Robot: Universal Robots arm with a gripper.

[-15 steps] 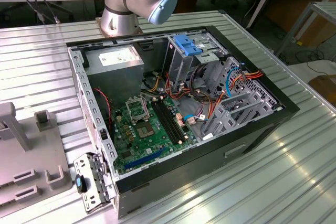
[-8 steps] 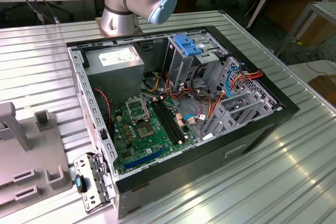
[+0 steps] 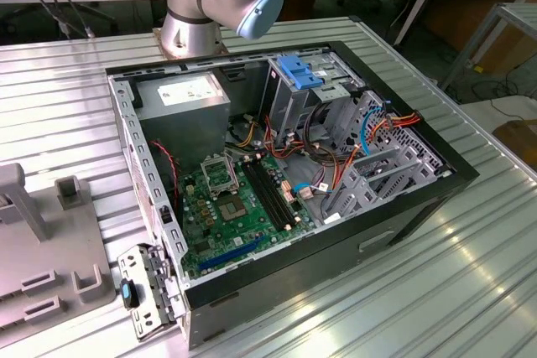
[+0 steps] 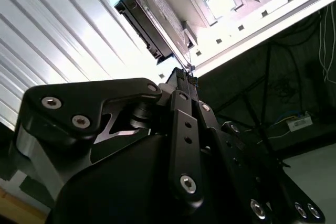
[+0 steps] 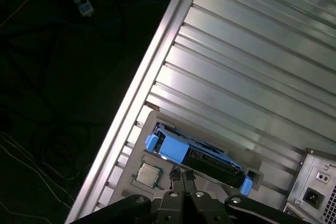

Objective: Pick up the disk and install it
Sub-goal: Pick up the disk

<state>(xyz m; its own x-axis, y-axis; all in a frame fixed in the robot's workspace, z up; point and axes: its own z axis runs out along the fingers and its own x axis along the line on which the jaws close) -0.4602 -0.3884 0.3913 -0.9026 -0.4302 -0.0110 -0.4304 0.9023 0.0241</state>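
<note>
First wrist view: hand (image 5: 182, 176) pinched narrow, empty, near disk (image 5: 202, 156) at lower centre; descending like that risks ramming it, no grip.

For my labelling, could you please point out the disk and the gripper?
the disk (image 5: 203, 158): first wrist view, on its dark side face.
the gripper (image 5: 182, 174): first wrist view, midway between its fingertips.

Harsh glare off table (image 5: 252, 51), dark surroundings
</note>
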